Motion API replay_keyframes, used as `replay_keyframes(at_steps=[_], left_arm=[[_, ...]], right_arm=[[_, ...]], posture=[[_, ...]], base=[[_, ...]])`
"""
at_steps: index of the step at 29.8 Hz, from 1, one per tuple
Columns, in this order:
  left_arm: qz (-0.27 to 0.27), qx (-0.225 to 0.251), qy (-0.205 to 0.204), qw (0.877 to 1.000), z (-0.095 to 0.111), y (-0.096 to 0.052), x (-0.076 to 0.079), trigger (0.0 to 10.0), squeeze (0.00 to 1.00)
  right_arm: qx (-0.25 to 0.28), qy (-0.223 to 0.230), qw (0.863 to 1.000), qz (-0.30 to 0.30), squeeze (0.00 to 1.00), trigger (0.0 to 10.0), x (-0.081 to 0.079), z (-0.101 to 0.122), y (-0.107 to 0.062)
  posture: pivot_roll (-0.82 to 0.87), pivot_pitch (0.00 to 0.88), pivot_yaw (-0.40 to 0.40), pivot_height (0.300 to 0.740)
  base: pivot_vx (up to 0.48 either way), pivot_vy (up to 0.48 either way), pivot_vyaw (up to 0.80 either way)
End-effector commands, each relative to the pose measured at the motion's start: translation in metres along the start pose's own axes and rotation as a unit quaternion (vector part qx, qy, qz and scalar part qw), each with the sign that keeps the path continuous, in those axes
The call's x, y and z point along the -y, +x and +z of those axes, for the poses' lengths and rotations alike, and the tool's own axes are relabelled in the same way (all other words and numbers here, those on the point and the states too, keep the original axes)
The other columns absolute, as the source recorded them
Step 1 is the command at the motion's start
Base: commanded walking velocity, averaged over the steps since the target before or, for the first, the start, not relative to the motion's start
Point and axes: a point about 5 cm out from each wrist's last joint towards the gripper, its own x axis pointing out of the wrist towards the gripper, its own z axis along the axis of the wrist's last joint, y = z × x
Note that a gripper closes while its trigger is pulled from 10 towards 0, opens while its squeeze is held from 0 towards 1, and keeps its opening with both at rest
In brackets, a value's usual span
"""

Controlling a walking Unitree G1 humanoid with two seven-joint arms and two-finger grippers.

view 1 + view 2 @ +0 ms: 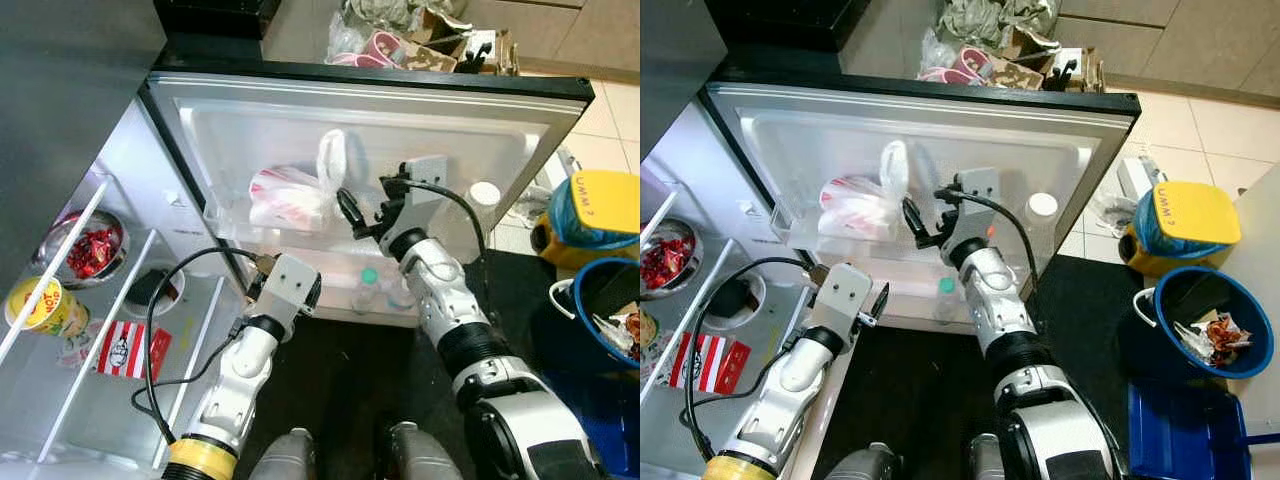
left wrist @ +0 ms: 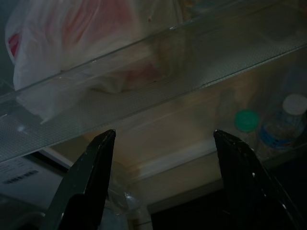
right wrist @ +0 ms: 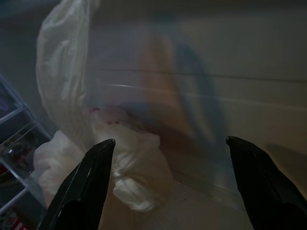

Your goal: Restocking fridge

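In the upper bin of the open fridge door [image 1: 520,130], at about nine o'clock from the right gripper [image 1: 352,218]: a white plastic bag [image 1: 290,195] with red print, lying on its side, knotted top sticking up. Just beside that knot, the right gripper, reaching in from five o'clock on a silver arm with a black cable looped over the wrist. Fingers [image 3: 86,182] spread wide apart in the right wrist view, gripping nothing, bag between and beyond them; contact with the plastic impossible to judge.

Lower down, around seven o'clock from the bag, the left gripper [image 2: 160,143] raised beneath the upper bin. Fingers [image 2: 91,172] likewise held wide open and empty, pointing nearly level at the door, just below the clear upper bin with the bag showing through it.

In the lower door bin, at five o'clock from the bag: small water bottles, one with a green cap [image 1: 369,276], one with a white cap [image 2: 293,104]. A white round container [image 1: 484,194] at three o'clock, on the door's far side.

On the fridge shelves to nine o'clock: a metal bowl of red pieces [image 1: 90,250], a yellow tub [image 1: 40,305], a dark bowl [image 1: 155,287], a red-and-white striped packet [image 1: 125,350].

On the floor at three to four o'clock: a yellow-lidded bin [image 1: 595,215] and a blue bucket [image 1: 605,310] holding scraps.
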Motion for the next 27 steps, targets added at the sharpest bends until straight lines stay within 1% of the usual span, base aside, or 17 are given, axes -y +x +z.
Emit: replay_keyframes(at_steps=[1, 4, 5, 6, 7, 8, 9, 12, 13, 14, 15, 18, 21, 23, 26, 27], left_arm=[[-0.006, -0.013, -0.001, 1.0, -0.006, -0.002, 0.005, 10.0, 0.0], [-0.006, -0.012, -0.002, 1.0, -0.006, -0.002, 0.006, 10.0, 0.0], [-0.006, -0.012, -0.002, 1.0, -0.006, -0.002, 0.006, 10.0, 0.0], [-0.006, -0.013, -0.003, 1.0, -0.006, -0.001, 0.006, 10.0, 0.0], [-0.006, -0.013, -0.003, 1.0, -0.006, -0.001, 0.007, 10.0, 0.0], [-0.006, -0.013, -0.003, 1.0, -0.006, -0.001, 0.007, 10.0, 0.0], [-0.006, -0.013, -0.003, 1.0, -0.006, -0.001, 0.007, 10.0, 0.0], [-0.007, -0.013, -0.005, 1.0, -0.006, -0.001, 0.007, 10.0, 0.0], [-0.007, -0.013, -0.005, 1.0, -0.006, -0.001, 0.007, 10.0, 0.0], [-0.007, -0.013, -0.005, 1.0, -0.006, -0.001, 0.008, 10.0, 0.0], [-0.007, -0.013, -0.005, 1.0, -0.006, -0.001, 0.008, 10.0, 0.0], [-0.007, -0.012, -0.005, 1.0, -0.006, -0.001, 0.008, 10.0, 0.0], [-0.007, -0.012, -0.005, 1.0, -0.006, -0.001, 0.008, 10.0, 0.0], [-0.007, -0.012, -0.005, 1.0, -0.006, -0.001, 0.008, 10.0, 0.0], [-0.009, -0.012, -0.005, 1.0, -0.006, 0.0, 0.008, 10.0, 0.0], [-0.009, -0.012, -0.005, 1.0, -0.006, 0.0, 0.008, 10.0, 0.0]], right_arm=[[-0.047, 0.015, 0.999, -0.019, 0.0, 10.0, 0.003, -0.026, -0.008], [-0.053, 0.001, 0.997, -0.053, 0.0, 10.0, 0.013, -0.031, -0.013], [-0.053, 0.001, 0.997, -0.053, 0.0, 10.0, 0.013, -0.031, -0.013], [-0.054, -0.009, 0.996, -0.068, 0.0, 10.0, 0.018, -0.031, -0.015], [-0.053, -0.011, 0.996, -0.071, 0.0, 10.0, 0.019, -0.031, -0.015], [-0.052, -0.023, 0.995, -0.077, 0.0, 10.0, 0.022, -0.03, -0.016], [-0.052, -0.023, 0.995, -0.077, 0.0, 10.0, 0.022, -0.03, -0.016], [-0.049, -0.065, 0.992, -0.095, 0.0, 10.0, 0.03, -0.025, -0.017], [-0.049, -0.065, 0.992, -0.095, 0.0, 10.0, 0.03, -0.025, -0.017], [-0.048, -0.082, 0.99, -0.105, 0.0, 10.0, 0.034, -0.023, -0.017], [-0.048, -0.082, 0.99, -0.105, 0.0, 10.0, 0.034, -0.023, -0.017], [-0.047, -0.108, 0.986, -0.116, 0.0, 10.0, 0.038, -0.02, -0.017], [-0.044, -0.12, 0.985, -0.116, 0.0, 10.0, 0.038, -0.019, -0.017], [-0.042, -0.121, 0.985, -0.116, 0.0, 10.0, 0.038, -0.018, -0.017], [-0.013, -0.115, 0.989, -0.097, 0.0, 10.0, 0.033, -0.011, -0.014], [-0.013, -0.115, 0.989, -0.097, 0.0, 10.0, 0.033, -0.011, -0.014]], posture=[[0.09, 0.202, -0.005, 0.74], [0.09, 0.203, -0.007, 0.74], [0.09, 0.203, -0.007, 0.74], [0.08, 0.203, -0.008, 0.74], [0.08, 0.203, -0.008, 0.74], [0.08, 0.203, -0.008, 0.74], [0.08, 0.203, -0.008, 0.74], [0.08, 0.201, -0.008, 0.74], [0.08, 0.201, -0.008, 0.74], [0.08, 0.202, -0.008, 0.74], [0.08, 0.202, -0.008, 0.74], [0.08, 0.203, -0.008, 0.74], [0.08, 0.203, -0.007, 0.74], [0.08, 0.203, -0.007, 0.74], [0.08, 0.203, -0.007, 0.74], [0.08, 0.203, -0.007, 0.74]], base=[[0.0, 0.0, 0.0], [0.0, 0.0, 0.0], [0.0, 0.0, 0.0], [0.0, 0.0, 0.0], [0.0, 0.0, 0.0], [0.0, 0.0, 0.0], [0.0, 0.0, 0.0], [0.0, 0.0, 0.0], [0.0, 0.0, 0.0], [0.0, 0.0, 0.0], [0.0, 0.0, 0.0], [0.0, 0.0, 0.0], [0.0, 0.0, 0.0], [0.0, 0.0, 0.0], [0.0, 0.0, 0.0], [0.0, 0.0, 0.0]])
